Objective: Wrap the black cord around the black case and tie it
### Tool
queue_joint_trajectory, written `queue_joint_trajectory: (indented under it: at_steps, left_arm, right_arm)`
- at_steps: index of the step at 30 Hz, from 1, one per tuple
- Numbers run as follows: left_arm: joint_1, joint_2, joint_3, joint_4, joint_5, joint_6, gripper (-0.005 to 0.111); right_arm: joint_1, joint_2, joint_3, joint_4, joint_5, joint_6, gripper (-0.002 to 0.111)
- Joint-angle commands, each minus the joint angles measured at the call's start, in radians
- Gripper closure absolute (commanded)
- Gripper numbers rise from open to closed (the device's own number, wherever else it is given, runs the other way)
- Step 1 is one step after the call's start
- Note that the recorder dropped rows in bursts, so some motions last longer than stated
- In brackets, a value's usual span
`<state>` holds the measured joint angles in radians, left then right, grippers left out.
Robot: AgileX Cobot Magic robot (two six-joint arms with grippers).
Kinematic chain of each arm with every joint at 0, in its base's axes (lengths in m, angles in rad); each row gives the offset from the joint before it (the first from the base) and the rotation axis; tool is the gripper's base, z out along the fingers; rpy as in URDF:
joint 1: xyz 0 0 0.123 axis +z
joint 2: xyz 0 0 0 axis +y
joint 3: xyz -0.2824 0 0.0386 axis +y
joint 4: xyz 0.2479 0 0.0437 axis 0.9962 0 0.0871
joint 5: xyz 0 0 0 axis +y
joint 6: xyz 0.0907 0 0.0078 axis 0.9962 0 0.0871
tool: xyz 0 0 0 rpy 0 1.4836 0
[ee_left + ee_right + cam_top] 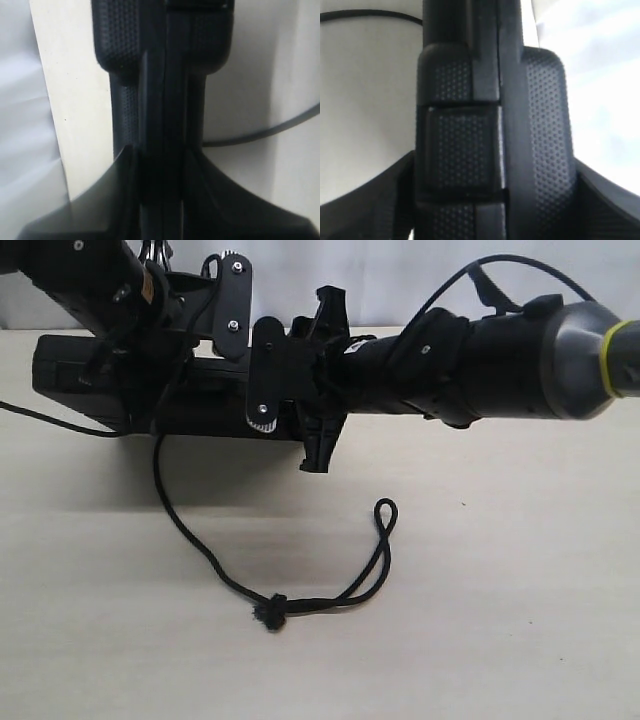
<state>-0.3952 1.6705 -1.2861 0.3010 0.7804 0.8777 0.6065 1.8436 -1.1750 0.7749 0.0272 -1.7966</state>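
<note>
The black case (215, 405) lies at the back left of the table, partly covered by both arms. My left gripper (232, 315) is shut on its narrow edge, and in the left wrist view the case (165, 75) runs straight between the jaws of the left gripper (160, 155). My right gripper (265, 380) reaches in from the right. In the right wrist view its jaws press both sides of the dotted case (495, 100) at the right gripper (495, 160). The black cord (190, 530) drops from the case's front edge to a frayed knot (268, 612) and a small loop (385, 510).
The pale table (500, 590) stretches in front and to the right. A thin black line (50, 420) leaves the case toward the left edge; I cannot tell whether it is cord or cable. A robot cable (500, 265) arcs over the right arm.
</note>
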Motion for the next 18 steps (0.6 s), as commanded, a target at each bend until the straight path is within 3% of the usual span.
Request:
queue_joint_trajectory:
  at_steps: [1,6,13,18]
  left_arm:
    - [0.000,-0.015,-0.015,0.034,-0.055,-0.019,0.066]
    - [0.000,-0.045,-0.015,0.208,0.010,-0.021,0.041]
    - [0.088,-0.173,-0.015,0.228,0.018,-0.023,0.038]
    - [0.204,-0.184,-0.015,0.088,0.067,0.053,0.038]
  right_arm:
    - [-0.002,-0.002,0.001,0.028,-0.054,0.010,0.104]
    - [-0.002,-0.004,0.001,0.028,-0.060,0.010,0.104]
    - [-0.002,-0.039,0.001,0.026,-0.046,0.010,0.104]
    - [-0.017,-0.072,0.001,0.026,-0.014,0.010,0.104]
